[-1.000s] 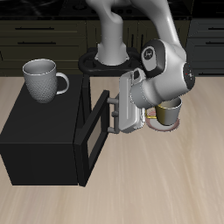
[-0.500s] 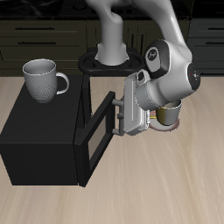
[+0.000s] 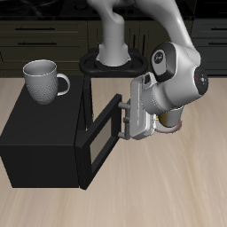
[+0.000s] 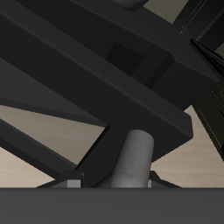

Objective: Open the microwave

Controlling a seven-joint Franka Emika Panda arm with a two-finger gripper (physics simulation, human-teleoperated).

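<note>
The microwave (image 3: 40, 133) is a large black box at the left of the table. Its door (image 3: 99, 142) stands partly open, swung out at an angle. My gripper (image 3: 121, 113) is at the door's outer edge, shut on the grey bar handle (image 3: 115, 108). In the wrist view the handle (image 4: 131, 157) runs as a grey cylinder between my fingertips (image 4: 74, 182), with my gripper (image 4: 115, 182) around it and the dark door (image 4: 87, 70) behind it. The inside of the microwave is too dark to make out.
A white-grey mug (image 3: 43, 80) stands on top of the microwave. A yellowish mug (image 3: 170, 120) on a plate sits behind my arm, mostly hidden. A black round mount plate lies at the back at the robot's base.
The door has swung further open. My gripper has moved with the handle toward the table's front edge and away from the microwave's body.
</note>
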